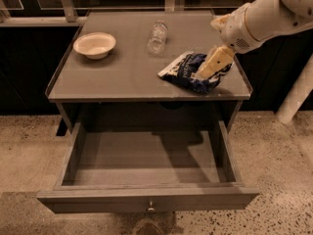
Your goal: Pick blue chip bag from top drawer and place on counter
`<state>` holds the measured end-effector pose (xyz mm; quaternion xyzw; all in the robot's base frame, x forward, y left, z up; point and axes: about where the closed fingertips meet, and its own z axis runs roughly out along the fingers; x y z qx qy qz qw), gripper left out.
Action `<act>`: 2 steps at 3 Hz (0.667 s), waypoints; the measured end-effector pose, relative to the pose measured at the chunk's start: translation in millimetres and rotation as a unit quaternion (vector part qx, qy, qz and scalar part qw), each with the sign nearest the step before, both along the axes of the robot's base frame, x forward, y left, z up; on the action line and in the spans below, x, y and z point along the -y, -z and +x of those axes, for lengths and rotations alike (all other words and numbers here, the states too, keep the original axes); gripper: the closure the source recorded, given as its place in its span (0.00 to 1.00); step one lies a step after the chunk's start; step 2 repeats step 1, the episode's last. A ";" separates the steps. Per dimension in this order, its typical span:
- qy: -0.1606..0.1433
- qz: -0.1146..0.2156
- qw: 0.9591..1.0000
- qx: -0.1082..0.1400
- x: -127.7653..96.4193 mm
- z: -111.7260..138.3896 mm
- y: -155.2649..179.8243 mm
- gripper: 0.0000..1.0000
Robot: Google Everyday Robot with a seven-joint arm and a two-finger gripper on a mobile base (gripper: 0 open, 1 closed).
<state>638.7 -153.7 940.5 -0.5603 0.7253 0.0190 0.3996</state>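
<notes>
Up on the right, the gripper (216, 43) of the white arm (274, 14) hangs with its fingers spread, the lower finger (213, 63) lying against the blue chip bag (187, 75). That bag lies flat on the grey table (122, 80), near its front right corner. Behind it lies a clear plastic bottle (157, 37); a white bowl (95, 44) sits far left. Below, the top drawer (122, 200) stands pulled open.

Arm (274, 13) reaches in from upper right, jaws pointing down-left
</notes>
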 end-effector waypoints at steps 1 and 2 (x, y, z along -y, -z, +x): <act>0.000 0.000 1.000 0.000 0.0 0.0 0.0 0.00; 0.000 0.000 1.000 0.000 0.0 0.0 0.0 0.00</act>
